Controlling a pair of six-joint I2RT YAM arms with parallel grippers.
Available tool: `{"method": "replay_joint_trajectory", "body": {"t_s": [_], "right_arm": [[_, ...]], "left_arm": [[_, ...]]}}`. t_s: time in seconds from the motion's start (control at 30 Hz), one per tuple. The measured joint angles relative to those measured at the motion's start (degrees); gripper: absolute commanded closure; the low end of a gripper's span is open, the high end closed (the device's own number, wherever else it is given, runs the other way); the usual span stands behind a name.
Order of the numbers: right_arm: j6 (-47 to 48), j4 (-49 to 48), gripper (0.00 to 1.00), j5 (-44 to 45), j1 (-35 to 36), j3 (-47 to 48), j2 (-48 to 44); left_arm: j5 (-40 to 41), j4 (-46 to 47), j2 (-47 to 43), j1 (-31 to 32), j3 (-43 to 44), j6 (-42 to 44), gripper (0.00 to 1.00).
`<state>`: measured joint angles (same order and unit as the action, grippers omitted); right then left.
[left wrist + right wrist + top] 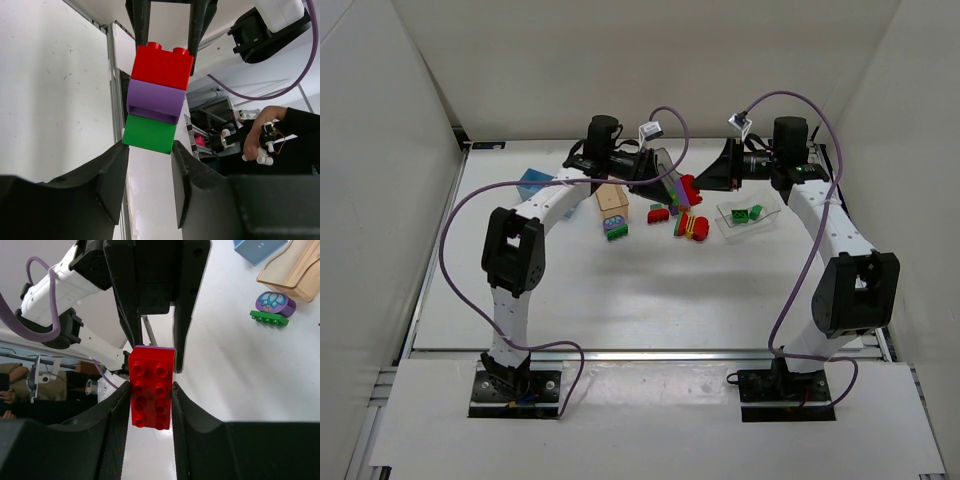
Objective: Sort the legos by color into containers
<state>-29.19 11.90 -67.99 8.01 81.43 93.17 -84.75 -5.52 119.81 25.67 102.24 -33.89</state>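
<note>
A three-brick lego stack [686, 189] hangs in the air between my two grippers, above the back middle of the table. In the left wrist view it reads red [162, 65], purple [156, 100], then green [149, 132]. My left gripper [149, 150] pinches the green end with its fingertips on the brick's two corners. The right gripper [151, 390] is shut on the red brick [151, 390]. Seen from above, the left gripper [665, 177] and right gripper [706, 181] face each other across the stack.
The light blue bin [533, 183] and tan-orange bin [612, 200] stand at the back left. The clear bin [767, 217] at the right holds green bricks [748, 213]. Loose on the table lie a purple-on-green piece [617, 230], red bricks [658, 213] and a mixed clump [691, 226].
</note>
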Motion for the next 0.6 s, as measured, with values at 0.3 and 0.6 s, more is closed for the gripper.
{"method": "replay_joint_trajectory", "body": {"t_s": [0.3,0.6], "right_arm": [[1.6,0.6,1.00,0.9,0.0,0.2,0.0],[2.4,1.6,1.00,0.8,-0.6,-1.0,0.0]], "left_arm": [[-0.4,0.0,-0.7,0.0,-0.5,0.8,0.76],[-0.2,0.0,-1.2,0.0,-1.3,1.9,0.81]]}}
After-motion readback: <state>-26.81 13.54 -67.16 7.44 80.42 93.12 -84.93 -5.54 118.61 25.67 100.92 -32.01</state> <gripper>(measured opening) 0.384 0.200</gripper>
